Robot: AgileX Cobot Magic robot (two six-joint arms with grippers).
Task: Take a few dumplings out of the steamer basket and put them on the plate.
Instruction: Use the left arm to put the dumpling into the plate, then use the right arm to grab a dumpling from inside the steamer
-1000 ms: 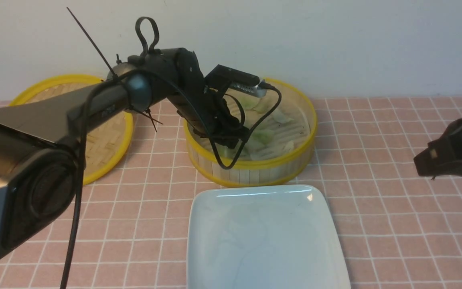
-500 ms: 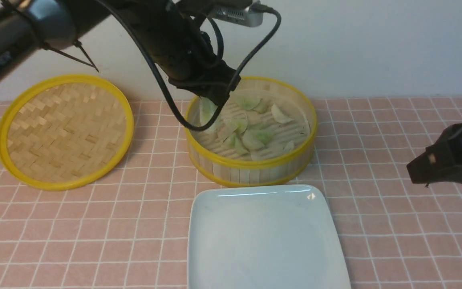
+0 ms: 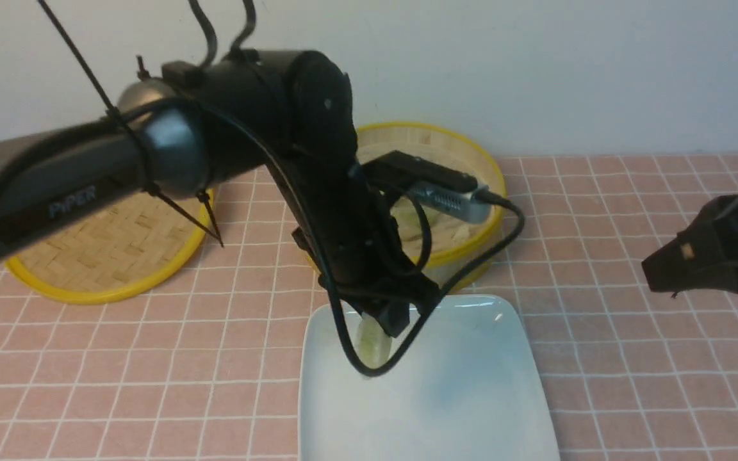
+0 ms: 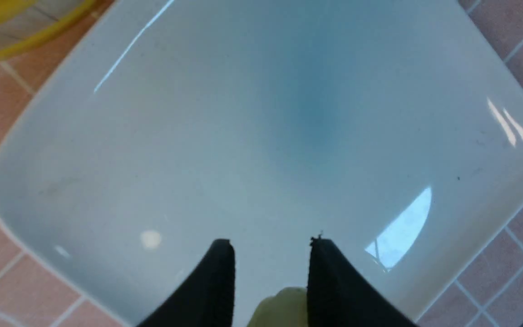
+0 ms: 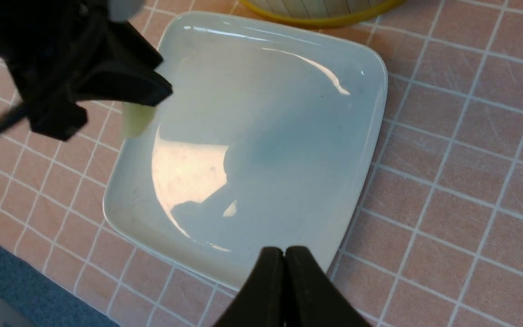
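**Left gripper**: Positioned over the plate, at its rear left part, near the edge that faces the basket. The jaws are clamped on one dumpling. The left wrist view shows both fingers parted by a narrow gap, with the pale yellow-green dumpling lodged between them near their base. In the front view the dumpling hangs downward from the fingers, partly crossed by a black cable. Its lower end is still above the plate surface, not touching it. The right wrist view shows the same dumpling protruding beneath the left gripper, over the plate near its rim.

**Right gripper**: Held off to the right side above the table, well apart from the plate in the front view. Its own camera shows the jaws pressed fully together, with nothing between them.

**Basket:** Stands just behind the plate, at the back of the table near the wall. The left arm hides most of its interior, so the contents cannot be counted. Part of its yellow rim appears in the left wrist view and in the right wrist view.

**Plate:** Glossy white, flat on the tiled table, nearest the camera.

**Lid**: Lies to the left of the basket, woven side up, apart from it.
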